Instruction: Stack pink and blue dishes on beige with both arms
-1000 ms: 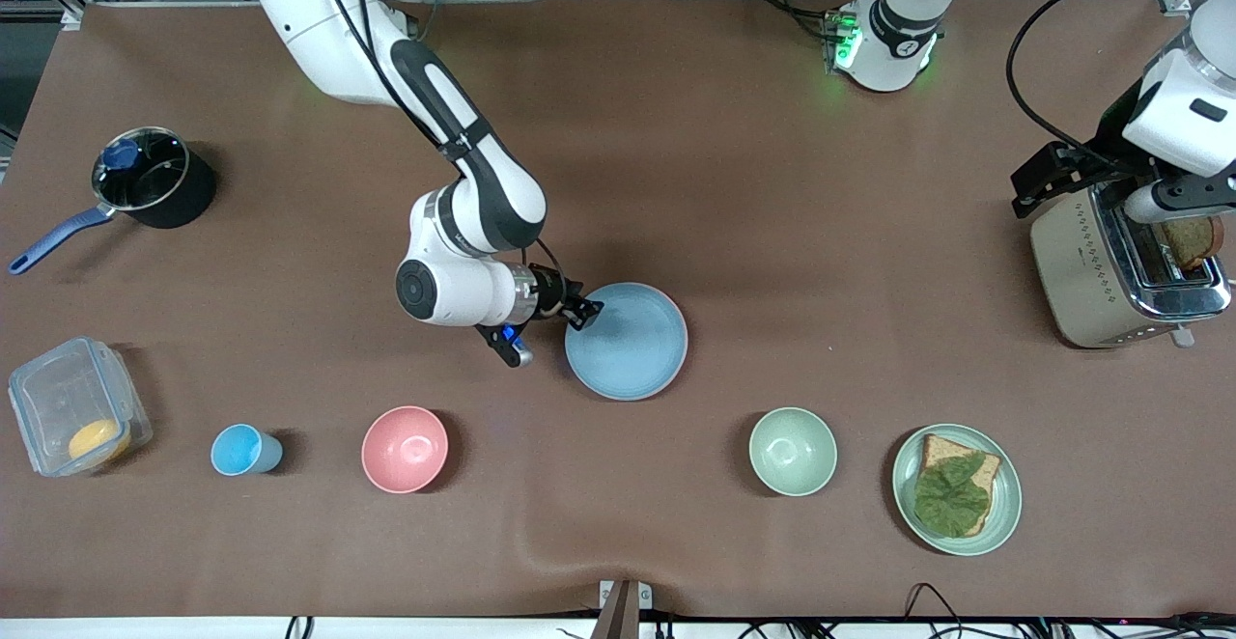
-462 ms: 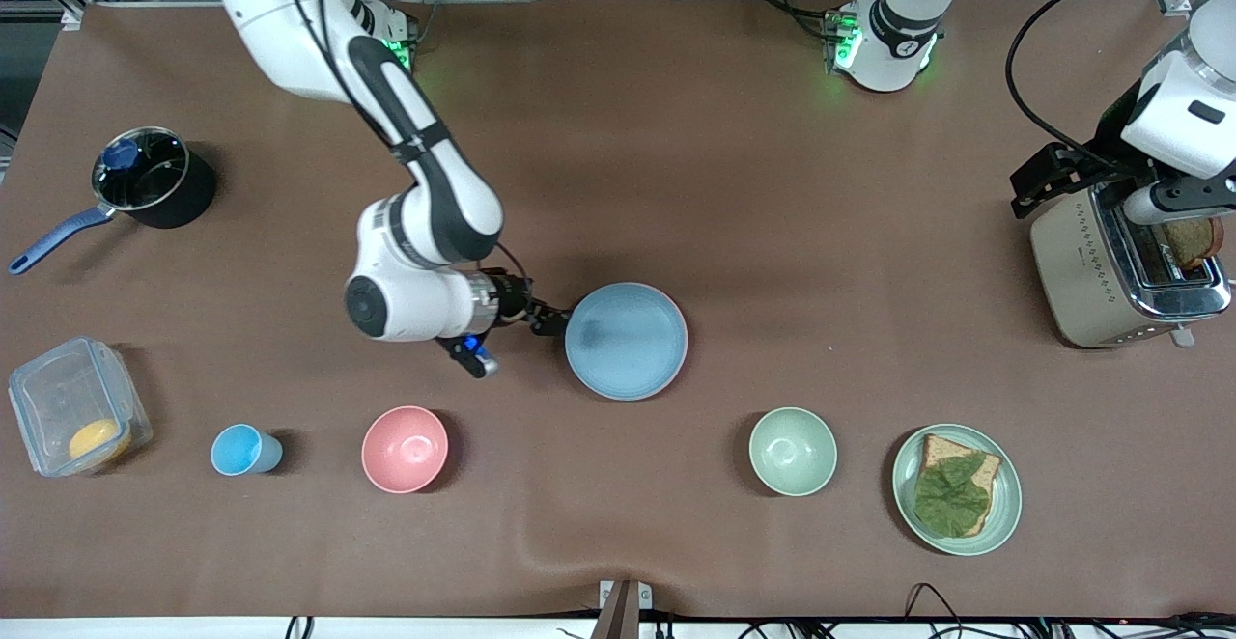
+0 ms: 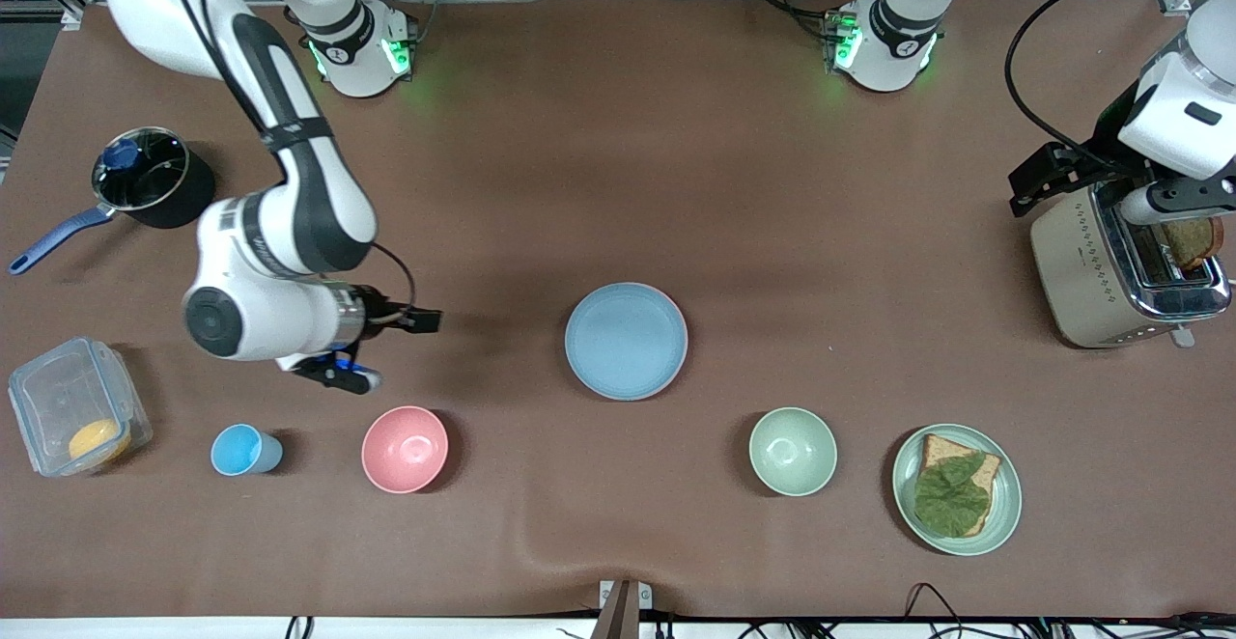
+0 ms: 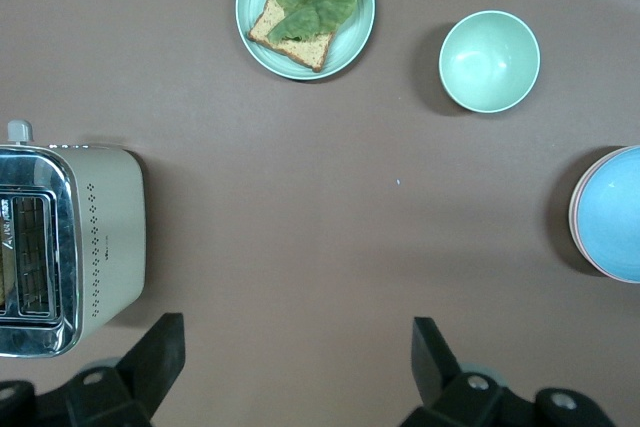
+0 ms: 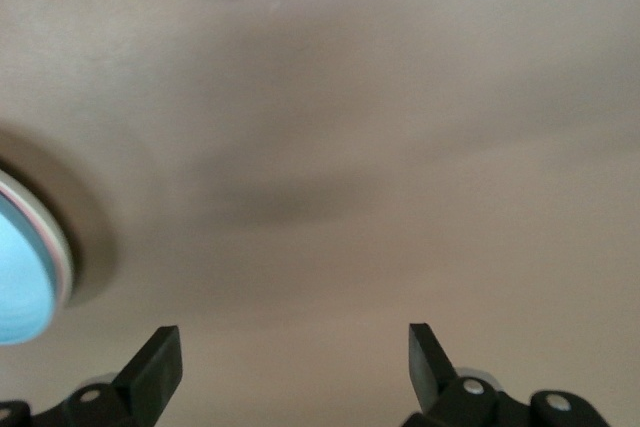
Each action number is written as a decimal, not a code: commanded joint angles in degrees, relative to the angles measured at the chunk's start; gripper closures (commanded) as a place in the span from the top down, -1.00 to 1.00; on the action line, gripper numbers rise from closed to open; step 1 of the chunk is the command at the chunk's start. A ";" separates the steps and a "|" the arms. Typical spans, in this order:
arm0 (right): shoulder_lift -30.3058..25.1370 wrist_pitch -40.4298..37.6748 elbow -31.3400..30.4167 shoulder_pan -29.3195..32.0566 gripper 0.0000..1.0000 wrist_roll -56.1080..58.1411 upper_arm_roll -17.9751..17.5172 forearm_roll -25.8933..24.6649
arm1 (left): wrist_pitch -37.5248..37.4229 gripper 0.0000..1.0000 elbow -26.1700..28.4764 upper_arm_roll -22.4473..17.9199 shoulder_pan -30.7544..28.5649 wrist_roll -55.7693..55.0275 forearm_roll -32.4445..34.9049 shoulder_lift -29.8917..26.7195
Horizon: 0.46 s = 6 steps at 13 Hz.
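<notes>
Blue plate (image 3: 626, 341) tops the stack mid-tabletop, pink seemingly beneath. Right tool (image 3: 426, 319) hangs wide open, empty; left tool (image 4: 295, 367) waits over the toaster (image 3: 1120, 267), open, empty.

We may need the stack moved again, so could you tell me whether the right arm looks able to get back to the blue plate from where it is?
Probably yes: the right gripper, open and empty, hangs over bare table beside the blue plate, with nothing between them.
</notes>
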<state>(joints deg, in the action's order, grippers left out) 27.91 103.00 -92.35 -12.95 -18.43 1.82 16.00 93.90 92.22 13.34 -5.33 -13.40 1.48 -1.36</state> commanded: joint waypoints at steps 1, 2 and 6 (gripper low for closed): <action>-4.43 -3.58 -1.43 6.68 1.00 10.39 -1.03 -2.20 | -0.91 1.00 -0.20 -0.42 0.49 0.92 0.19 -0.40; -5.66 -4.73 -1.34 8.97 1.00 15.57 -1.03 -2.20 | -0.91 1.00 -0.20 -0.42 0.49 1.09 0.19 -0.31; -12.86 -10.52 -0.81 15.23 1.00 28.27 -1.11 -7.79 | -3.37 1.00 -1.42 -0.51 0.23 0.92 -1.30 -0.31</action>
<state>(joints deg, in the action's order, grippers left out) 19.70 94.52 -91.95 1.20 7.69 2.05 12.63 92.66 92.02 13.33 -5.27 -13.40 1.09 -1.38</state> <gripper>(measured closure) 0.000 0.000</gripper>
